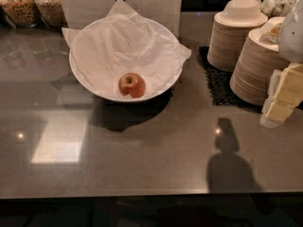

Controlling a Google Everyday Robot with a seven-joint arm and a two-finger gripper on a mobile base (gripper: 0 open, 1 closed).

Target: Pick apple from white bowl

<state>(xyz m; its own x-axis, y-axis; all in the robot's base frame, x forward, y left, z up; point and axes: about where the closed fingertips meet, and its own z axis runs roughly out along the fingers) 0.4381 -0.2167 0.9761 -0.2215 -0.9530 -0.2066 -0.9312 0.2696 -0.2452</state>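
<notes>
1. Camera view, item: apple [132,85]. Small, round, red with yellowish patches, dimpled stem end turned up. Resting low in the bowl [81,83], toward its near side, on the paper [118,41].
2. Container: bowl. Wide, white, standing on the desk [142,155] left of centre. Paper lining crinkled, corners poking past the rim.
3. Tool: pincer [284,96]. At the right edge, only partly in view, above the stacks [255,74] and well apart from the apple. Wide or narrow: cannot tell.
4. Surroundings: two stacks of beige bowls at right, a dark mat [218,86] beneath them; jars [19,4] at back left.
5. Handling, judged: firm, fairly light, smooth-skinned, likely slippery under a pinch. Prone to rolling on the sloped, loose paper. Bruisable under a hard squeeze.
6. Hold, advised: across the widest middle, from above, clear of the stem dimple, with the paper left out of the grip. Near wall of the bowl close beside the apple, so descent better made from over the open centre.
7. Progress, judged: reach not yet begun, apple untouched in the bowl.
</notes>
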